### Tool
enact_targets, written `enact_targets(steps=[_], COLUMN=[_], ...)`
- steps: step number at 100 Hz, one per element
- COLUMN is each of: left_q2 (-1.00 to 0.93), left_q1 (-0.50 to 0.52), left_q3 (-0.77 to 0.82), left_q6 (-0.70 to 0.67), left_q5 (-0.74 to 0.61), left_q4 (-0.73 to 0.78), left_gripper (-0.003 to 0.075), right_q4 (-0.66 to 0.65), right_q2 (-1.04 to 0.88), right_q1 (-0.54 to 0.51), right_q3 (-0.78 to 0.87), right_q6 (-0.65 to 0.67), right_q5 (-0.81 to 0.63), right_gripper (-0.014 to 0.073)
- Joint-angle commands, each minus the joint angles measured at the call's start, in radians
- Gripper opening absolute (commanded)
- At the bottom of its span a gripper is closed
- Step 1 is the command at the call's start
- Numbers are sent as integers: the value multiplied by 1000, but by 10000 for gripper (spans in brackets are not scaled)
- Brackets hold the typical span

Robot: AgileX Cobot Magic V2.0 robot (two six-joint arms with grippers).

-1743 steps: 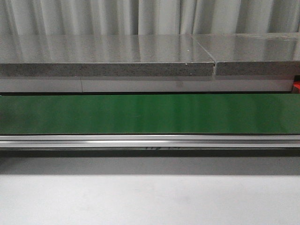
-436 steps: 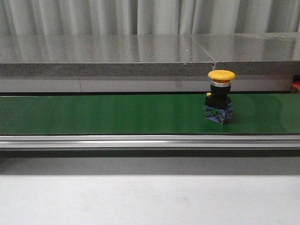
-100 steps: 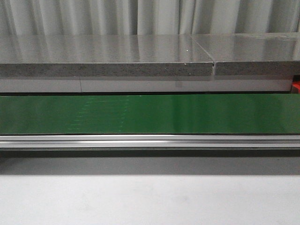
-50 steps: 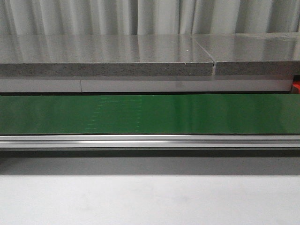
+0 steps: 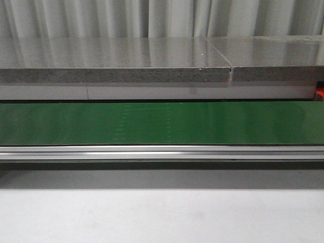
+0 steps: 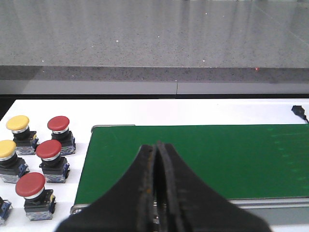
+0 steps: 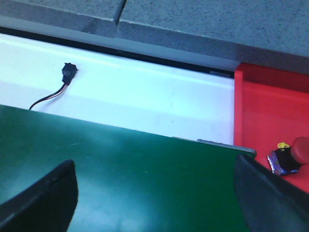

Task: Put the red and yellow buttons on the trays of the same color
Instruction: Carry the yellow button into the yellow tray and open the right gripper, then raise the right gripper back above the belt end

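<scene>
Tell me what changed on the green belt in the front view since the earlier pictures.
A yellow button stood on the right part of the conveyor belt a few seconds ago. It is gone from the front view now, and the belt there is bare, as it was at the start. The grey counter behind and the metal rail in front look unchanged.

Belt: green conveyor belt (image 5: 162, 123) runs across the front view.
Rail: aluminium rail (image 5: 162, 152) along the belt's near edge.
Counter: grey speckled stone slab (image 5: 111, 61) behind the belt.
Backdrop: pale curtain (image 5: 152, 17).
Cable: small black connector with wires (image 7: 66, 73) lying on the white surface beyond the belt.
</scene>
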Motion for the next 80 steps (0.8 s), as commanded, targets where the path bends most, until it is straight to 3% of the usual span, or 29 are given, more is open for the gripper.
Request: enact_targets(steps=[1,29,36,46,57,70,75,80], left_q2=[6,6,6,6,6,6,6,6], left_q1=[-9,-9,-9,-9,-9,-9,-9,-9], left_q3=[-27,-27,-27,-27,-27,-27,-27,-27], left_q6=[-9,-9,-9,-9,-9,-9,-9,-9], left_q5=[-77,-77,-77,-77,-77,-77,-77,-77], left_q4=[-11,-11,-11,-11,-11,-11,-11,-11], left_gripper=[-19,-19,-19,-19,-19,-19,-19,-19], right_q4=[7,7,7,7,7,7,7,7], right_q2=[-74,-260,-295,-333,-348,-348,-348,-348], right_q1=[13,14,14,14,14,14,14,14], right_q3=[21,173,192,209,218,218,218,218], right_q6=[-15,-15,-15,-15,-15,-15,-15,-15], right_q5=[-71,-103,-107,-111,-99,-91,-90,-90], right_gripper=[645,643,608,472,225,-5,-71,-64])
